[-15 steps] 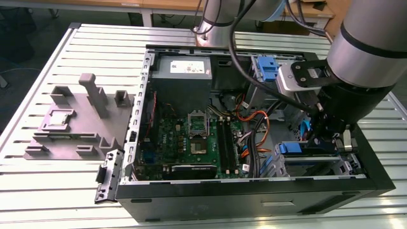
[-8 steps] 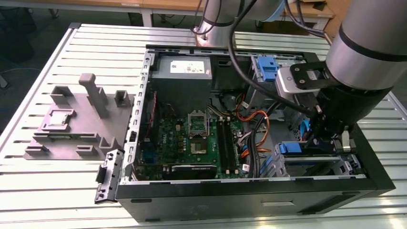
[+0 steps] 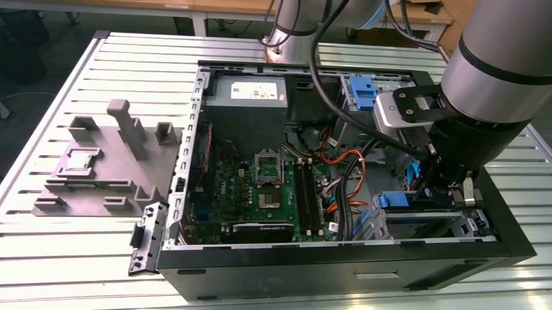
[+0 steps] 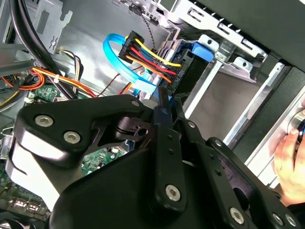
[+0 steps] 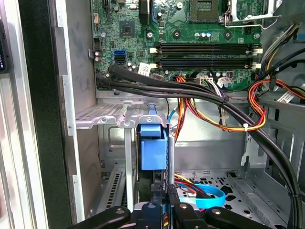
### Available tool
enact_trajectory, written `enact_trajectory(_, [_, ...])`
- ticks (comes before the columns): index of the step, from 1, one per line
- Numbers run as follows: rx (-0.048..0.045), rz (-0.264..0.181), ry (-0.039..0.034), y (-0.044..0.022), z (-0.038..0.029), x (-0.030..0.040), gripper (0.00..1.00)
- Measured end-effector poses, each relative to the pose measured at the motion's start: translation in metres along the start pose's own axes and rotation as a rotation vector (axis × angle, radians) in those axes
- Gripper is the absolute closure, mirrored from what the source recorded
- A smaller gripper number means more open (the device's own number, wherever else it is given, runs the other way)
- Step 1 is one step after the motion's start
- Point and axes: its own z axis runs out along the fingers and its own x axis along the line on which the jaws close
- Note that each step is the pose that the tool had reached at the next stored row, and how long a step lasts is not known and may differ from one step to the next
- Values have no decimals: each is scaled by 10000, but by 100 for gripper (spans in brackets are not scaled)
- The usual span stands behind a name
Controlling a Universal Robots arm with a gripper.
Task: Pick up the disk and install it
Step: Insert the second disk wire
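The black gripper [image 5: 162,202] is clamped on the blue-framed silver disk [image 5: 153,148], held edge-on, long axis aimed into the near-right grey metal drive cage [image 5: 109,117].

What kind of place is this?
Probably a robotics lab or test workshop: an open computer case lies on a slatted metal table, a robot arm reaches into it, and a grey fixture sits alongside.
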Motion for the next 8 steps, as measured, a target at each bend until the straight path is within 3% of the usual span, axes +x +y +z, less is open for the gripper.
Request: enact_trajectory(8, [0,0,0,6,29,4,84])
